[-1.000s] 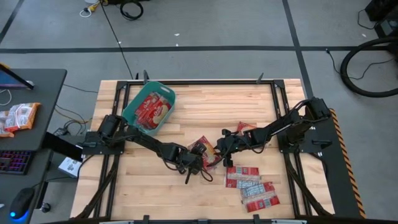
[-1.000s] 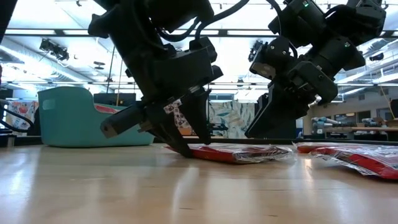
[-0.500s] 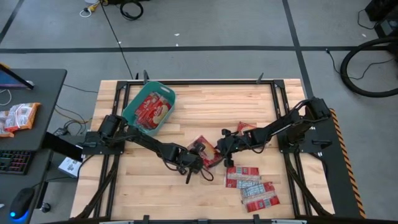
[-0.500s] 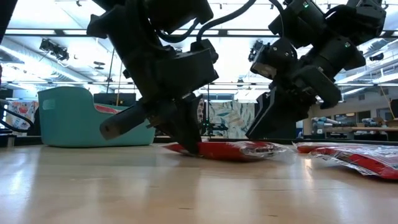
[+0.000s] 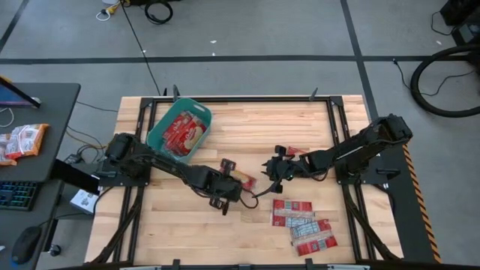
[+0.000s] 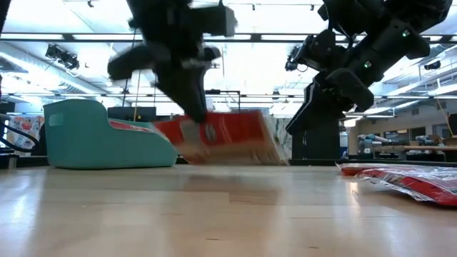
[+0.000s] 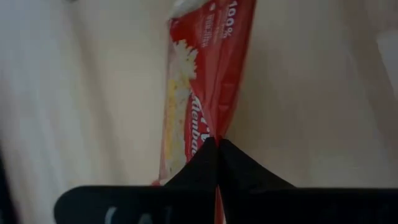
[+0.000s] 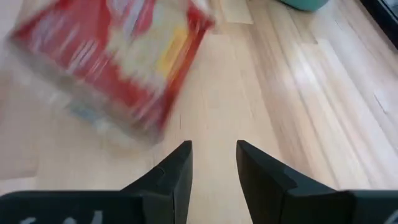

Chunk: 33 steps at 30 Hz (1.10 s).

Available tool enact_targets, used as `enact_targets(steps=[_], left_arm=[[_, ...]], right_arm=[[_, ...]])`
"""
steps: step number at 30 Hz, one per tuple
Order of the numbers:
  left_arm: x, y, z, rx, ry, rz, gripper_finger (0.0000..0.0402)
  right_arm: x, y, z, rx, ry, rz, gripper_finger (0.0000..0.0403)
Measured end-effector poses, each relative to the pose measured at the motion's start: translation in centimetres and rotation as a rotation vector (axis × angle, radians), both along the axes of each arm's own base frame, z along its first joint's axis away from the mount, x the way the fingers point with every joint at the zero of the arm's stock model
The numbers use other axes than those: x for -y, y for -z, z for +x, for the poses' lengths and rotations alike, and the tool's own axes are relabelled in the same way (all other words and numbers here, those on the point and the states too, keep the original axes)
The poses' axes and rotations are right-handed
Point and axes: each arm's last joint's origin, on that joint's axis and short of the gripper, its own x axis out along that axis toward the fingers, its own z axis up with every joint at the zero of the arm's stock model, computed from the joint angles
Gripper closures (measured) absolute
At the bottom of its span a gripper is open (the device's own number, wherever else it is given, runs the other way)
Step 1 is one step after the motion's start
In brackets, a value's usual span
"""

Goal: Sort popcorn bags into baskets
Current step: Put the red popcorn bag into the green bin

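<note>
Bare counter (image 5: pixel 247 124) lies open between the teal basket (image 5: pixel 159 132) and both arms; flat popcorn bags (image 5: pixel 304 223) crowd the near-right corner.

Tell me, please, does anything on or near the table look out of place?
A few orange-white packets lie on the side desk left of the table, apart from the red popcorn bags. Otherwise nothing stands out; the left gripper holds one bag off the table.
</note>
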Motion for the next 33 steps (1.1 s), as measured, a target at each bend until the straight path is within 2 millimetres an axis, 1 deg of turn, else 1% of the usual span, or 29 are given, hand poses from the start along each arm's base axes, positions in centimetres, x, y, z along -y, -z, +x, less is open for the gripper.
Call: enact_targets(steps=[4,10,13,16,20,23,28,33], left_arm=[[-0.7,-3.0,-1.8,0.058,-0.157,-0.012,0.0395],[-2.0,-6.4,-4.9,0.11,-0.35,0.01,0.0395],[-2.6,-7.4,-6.3,0.124,-0.446,0.027,0.0395],[-3.5,-8.0,-7.5,0.115,-0.541,0.055,0.0395],[-5.1,-7.9,-8.8,0.033,-0.681,0.106,0.0395],[-6.6,-7.5,-9.2,-0.011,-0.769,0.134,0.0395],[-9.4,-6.2,-9.5,-0.062,-0.878,0.144,0.0396],[-12.4,-4.3,-10.3,-0.127,-0.993,0.155,0.0397]], right_arm=[[0.0,-0.1,-0.2,-0.015,-0.006,-0.011,0.0273],[0.2,-0.2,-0.2,-0.016,-0.009,-0.049,0.0273],[0.3,-0.3,-0.1,-0.006,-0.007,-0.053,0.0273],[0.5,-0.4,0.1,0.014,-0.008,-0.06,0.0273],[0.7,-0.6,0.3,0.033,-0.016,-0.07,0.0273],[0.8,-0.7,0.4,0.046,-0.029,-0.06,0.0273],[0.7,-0.8,0.5,0.05,-0.05,-0.049,0.0273],[0.7,-0.8,0.5,0.053,-0.063,-0.052,0.0273]])
